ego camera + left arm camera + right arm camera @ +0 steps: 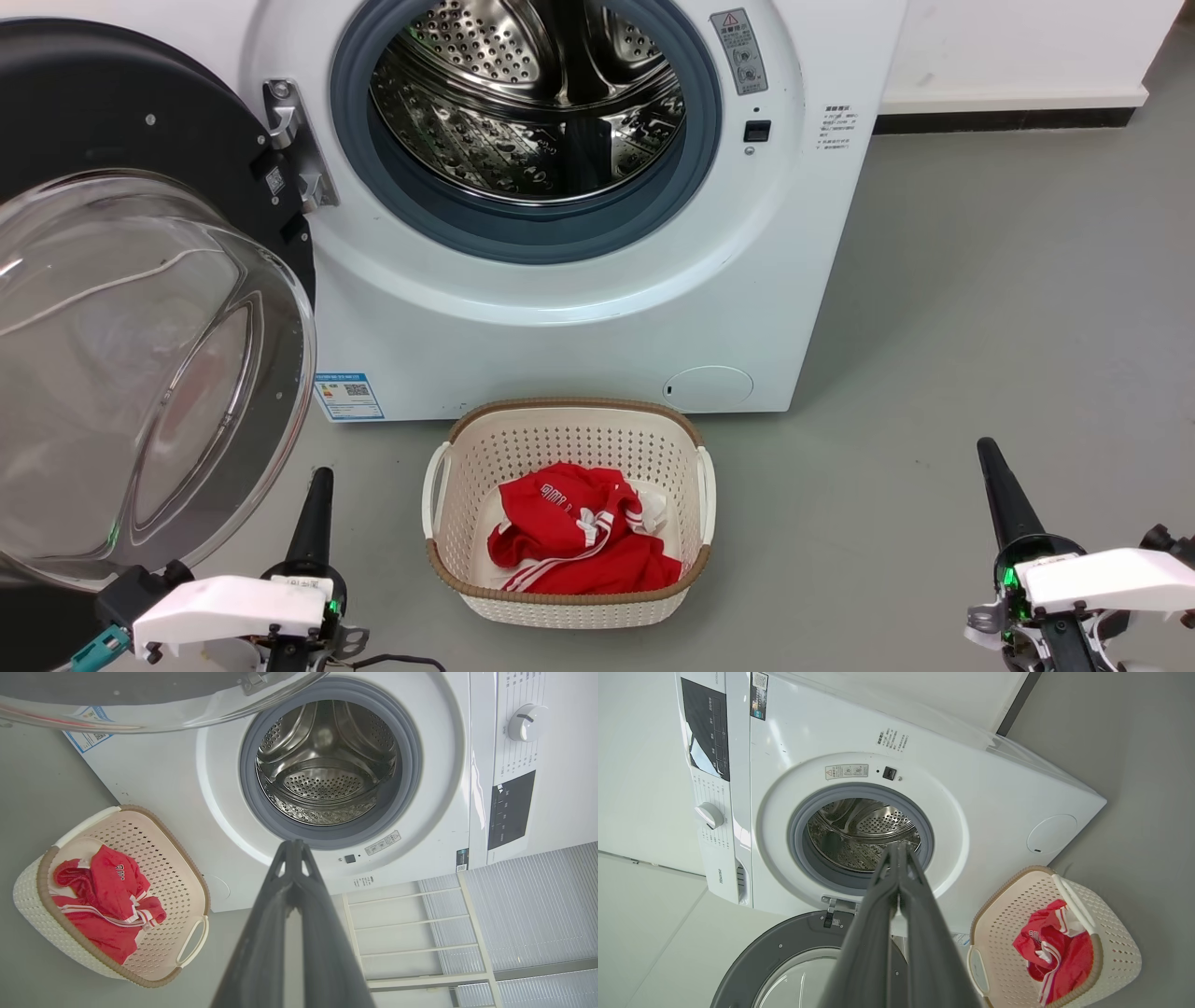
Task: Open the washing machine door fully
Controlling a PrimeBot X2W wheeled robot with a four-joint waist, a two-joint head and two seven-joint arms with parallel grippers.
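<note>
Left gripper (320, 481) sits low at the left of the head view, its two dark fingers pressed together on nothing, near the glass bowl of the washing machine door (140, 373). The right gripper (988, 462), also closed and empty, is well apart at the lower right. The door hangs on its hinge (291, 140) at the left side of the white machine (579, 327), swung wide away from the drum (532, 103). I judge the opening step as almost or fully done. If anything remains, it is a gentle outward push on the door's inner face by the left gripper. I count one door, one machine, one basket (569, 425), one red garment (579, 541) and two grippers. In the left wrist view the closed fingers point at the grey ring, and the door's rim crosses the top edge. In the right wrist view the closed fingers point at the drum, and the door lies under the opening.
</note>
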